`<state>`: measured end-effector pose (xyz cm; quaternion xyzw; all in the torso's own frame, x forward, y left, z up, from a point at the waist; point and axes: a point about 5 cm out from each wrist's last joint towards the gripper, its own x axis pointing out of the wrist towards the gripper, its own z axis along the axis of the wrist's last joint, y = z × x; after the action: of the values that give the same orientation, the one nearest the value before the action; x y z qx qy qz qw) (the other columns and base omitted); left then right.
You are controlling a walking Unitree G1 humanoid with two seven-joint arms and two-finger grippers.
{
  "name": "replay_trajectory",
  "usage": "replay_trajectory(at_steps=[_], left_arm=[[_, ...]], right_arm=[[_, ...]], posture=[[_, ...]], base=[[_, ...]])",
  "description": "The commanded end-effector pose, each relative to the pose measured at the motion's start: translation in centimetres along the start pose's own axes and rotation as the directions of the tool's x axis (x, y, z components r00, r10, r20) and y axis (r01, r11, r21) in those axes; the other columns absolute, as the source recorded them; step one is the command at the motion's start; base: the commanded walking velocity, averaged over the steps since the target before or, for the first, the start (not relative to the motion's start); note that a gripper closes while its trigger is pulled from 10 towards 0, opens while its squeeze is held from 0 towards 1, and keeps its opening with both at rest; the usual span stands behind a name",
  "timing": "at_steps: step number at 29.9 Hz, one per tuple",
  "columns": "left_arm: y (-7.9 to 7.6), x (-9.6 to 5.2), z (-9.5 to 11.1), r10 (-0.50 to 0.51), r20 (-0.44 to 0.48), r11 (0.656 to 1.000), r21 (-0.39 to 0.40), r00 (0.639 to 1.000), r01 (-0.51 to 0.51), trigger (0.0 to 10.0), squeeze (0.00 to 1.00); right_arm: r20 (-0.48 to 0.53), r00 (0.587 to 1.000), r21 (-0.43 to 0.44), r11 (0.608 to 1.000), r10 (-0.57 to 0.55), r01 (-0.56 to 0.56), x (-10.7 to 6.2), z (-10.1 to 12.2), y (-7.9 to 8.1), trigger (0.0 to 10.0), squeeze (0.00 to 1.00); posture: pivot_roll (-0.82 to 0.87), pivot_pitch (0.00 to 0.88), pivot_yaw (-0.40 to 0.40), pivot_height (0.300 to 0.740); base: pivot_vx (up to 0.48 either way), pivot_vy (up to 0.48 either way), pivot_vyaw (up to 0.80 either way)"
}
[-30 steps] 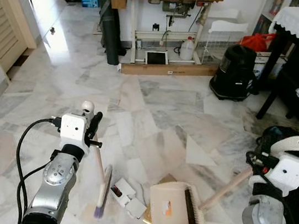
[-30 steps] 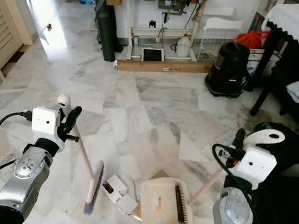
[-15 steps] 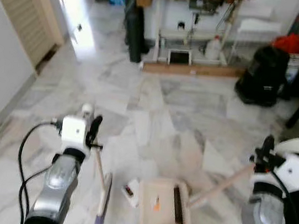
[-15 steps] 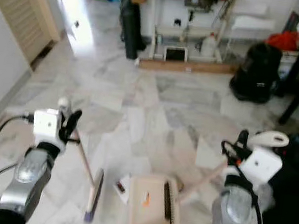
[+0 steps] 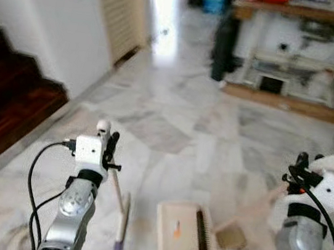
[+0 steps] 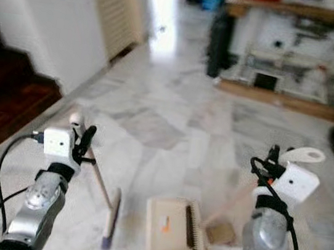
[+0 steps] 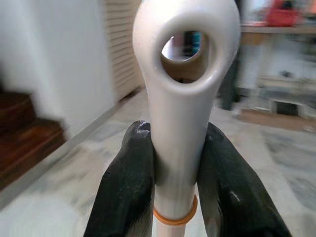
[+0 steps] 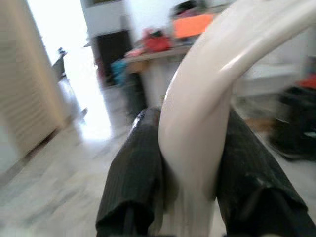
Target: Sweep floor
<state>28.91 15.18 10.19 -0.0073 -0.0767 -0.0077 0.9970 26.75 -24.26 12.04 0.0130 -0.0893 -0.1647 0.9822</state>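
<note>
We've got both tools in hand here. Our left gripper (image 7: 175, 197) has its 2 black fingers (image 7: 126, 192) pinching the white handle of the broom (image 5: 118, 200), just below the hanging loop at the handle's top end. The broom slants down from there to the marble floor (image 5: 172, 132), with its brush head sitting on the tiles just left of the dustpan (image 5: 186, 234).

Our right gripper (image 8: 190, 185) is clamped the same way around the pale curved handle of the dustpan, 1 finger on each side. The dustpan is held just above the floor between our 2 arms, near us, with its long handle angling up to the right. It's a cream tray with a dark comb strip along its right side and a small orange mark on its base. Everything's pretty blurry, so we can't tell whether there's any dirt in it.

A brownish scrap (image 5: 230, 236) lies on the floor just right of the pan. Dark wooden stairs (image 5: 10, 90) sit on the far left and a cluttered wooden table (image 5: 307, 14) stands far back on the right.
</note>
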Motion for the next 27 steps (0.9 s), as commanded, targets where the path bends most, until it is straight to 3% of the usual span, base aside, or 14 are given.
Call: replay_trajectory(at_steps=[1,6,12,17,24,27], left_arm=[[0.6,0.0,0.8,0.039,0.044,0.999,0.009,0.998,-0.040,10.0,0.00],[0.0,-0.8,0.3,0.062,0.032,0.998,-0.006,0.998,-0.061,10.0,0.00],[-0.1,-0.6,0.3,0.069,0.028,0.998,-0.014,0.997,-0.069,10.0,0.00],[0.2,-0.1,1.0,0.056,0.045,0.998,0.002,0.997,-0.056,10.0,0.00],[1.4,-0.7,0.5,0.102,0.029,0.995,0.019,0.994,-0.102,10.0,0.00],[1.2,-0.5,0.7,0.091,0.028,0.996,0.016,0.995,-0.092,10.0,0.00]], right_arm=[[0.053,0.997,0.007,0.999,0.048,-0.049,0.4,1.3,0.9,10.0,0.00],[0.051,0.997,0.021,0.998,0.053,-0.054,0.9,1.9,0.3,10.0,0.00],[0.055,0.997,0.015,0.998,0.055,-0.056,1.2,2.0,0.2,10.0,0.00],[0.052,0.996,0.049,0.996,0.066,-0.069,1.2,1.8,1.2,10.0,0.00],[0.010,0.995,0.080,0.992,0.101,-0.102,0.7,0.7,2.5,10.0,0.00],[0.018,0.994,0.102,0.989,0.106,-0.107,1.0,1.1,2.9,10.0,0.00]], posture=[[-0.13,0.000,-0.005,0.740],[-0.14,0.000,-0.027,0.740],[-0.13,0.000,-0.019,0.740],[-0.10,0.000,-0.008,0.740],[-0.09,0.000,-0.019,0.740],[-0.09,0.000,-0.003,0.740]], base=[[0.000,0.000,0.80],[0.000,0.000,0.80],[0.000,0.000,0.80],[0.000,0.000,0.80],[0.000,0.000,0.76],[0.000,0.000,0.00]])
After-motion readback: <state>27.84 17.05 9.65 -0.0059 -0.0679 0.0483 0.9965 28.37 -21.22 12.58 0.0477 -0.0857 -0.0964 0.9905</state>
